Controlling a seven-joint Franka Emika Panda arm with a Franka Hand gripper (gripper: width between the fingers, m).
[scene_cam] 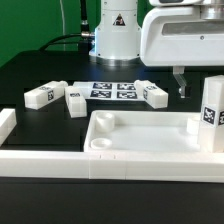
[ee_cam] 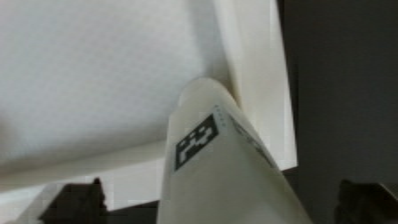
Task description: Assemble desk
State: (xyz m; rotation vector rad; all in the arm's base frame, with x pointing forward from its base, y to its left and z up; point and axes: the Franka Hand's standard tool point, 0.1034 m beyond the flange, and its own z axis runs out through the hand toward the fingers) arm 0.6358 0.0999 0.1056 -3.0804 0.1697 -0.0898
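Tabletop [scene_cam: 140, 137]: one. Legs [scene_cam: 45, 96]: four. Marker board [scene_cam: 112, 90]: one.

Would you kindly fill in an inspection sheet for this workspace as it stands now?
Surface: black table; marker board lies flat at the back.
Job's things: tabletop in front; far-left leg, second leg and third leg lie behind it; upright leg stands at its end on the exterior view's right, seating unclear.
Clutter: white border bars along the front and the exterior view's left.
Grippers: gripper open, holding nothing, near the upright leg.
Cables: dark cable behind the table.
Surroundings: green backdrop.
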